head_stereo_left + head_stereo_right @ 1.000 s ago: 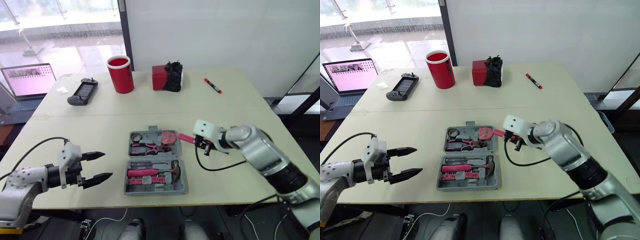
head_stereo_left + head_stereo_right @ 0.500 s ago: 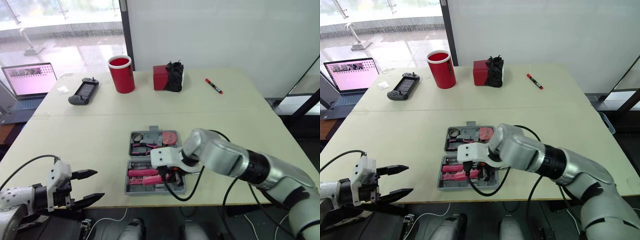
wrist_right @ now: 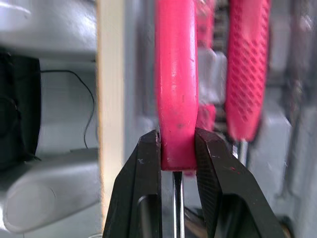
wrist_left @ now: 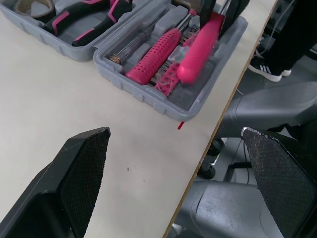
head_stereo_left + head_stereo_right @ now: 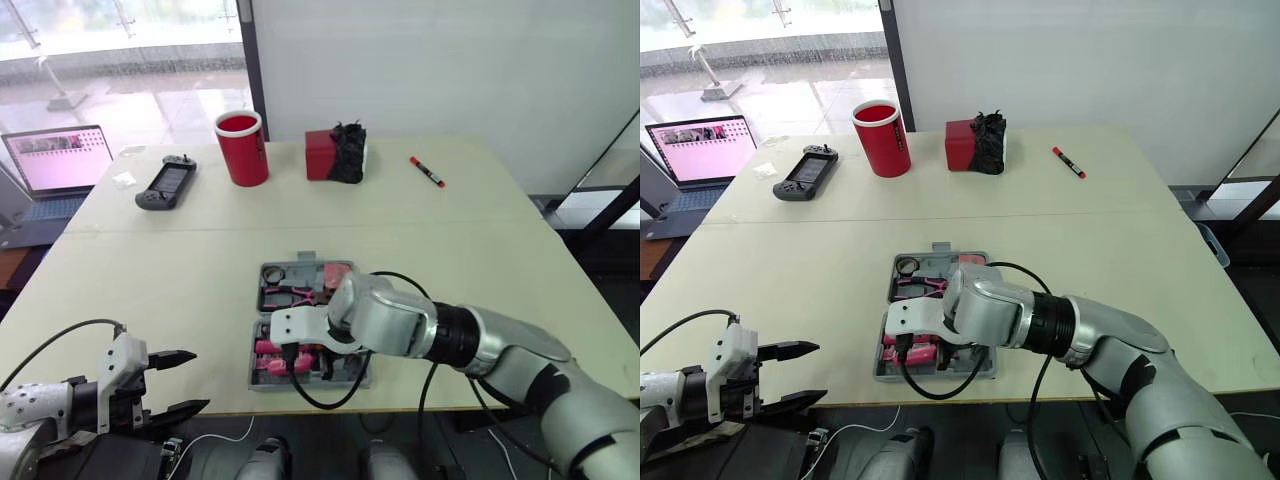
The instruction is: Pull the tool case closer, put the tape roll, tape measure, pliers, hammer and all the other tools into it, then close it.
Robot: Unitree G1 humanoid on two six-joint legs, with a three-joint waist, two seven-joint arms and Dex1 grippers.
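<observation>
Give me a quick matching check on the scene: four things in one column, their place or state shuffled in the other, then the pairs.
1. red cup
2. marker
3. left gripper
4. right gripper

A. shut on a pink-handled tool over the tool case
B. lying at the back right of the table
C. open, by the table's near edge
D. upright at the back, near the game controller

Pairs: 1-D, 2-B, 3-C, 4-A
</observation>
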